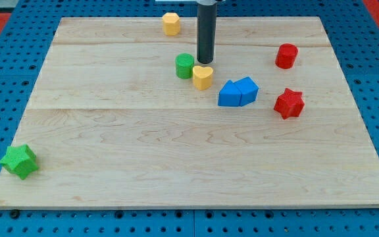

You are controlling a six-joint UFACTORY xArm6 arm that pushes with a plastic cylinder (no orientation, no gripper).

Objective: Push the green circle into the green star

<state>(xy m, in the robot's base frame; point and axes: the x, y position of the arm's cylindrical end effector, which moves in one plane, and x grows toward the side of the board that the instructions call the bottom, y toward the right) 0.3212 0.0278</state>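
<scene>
The green circle [184,66] stands in the upper middle of the wooden board [189,171]. The green star [19,161] lies far off at the board's lower left corner. My tip [205,62] is just right of the green circle and just above a yellow heart [202,77], close to both. The yellow heart touches the green circle's lower right side.
A yellow hexagon [170,23] sits near the top edge, left of the rod. Two blue blocks [237,92] lie together right of the heart. A red circle [286,56] and a red star [289,103] are at the right.
</scene>
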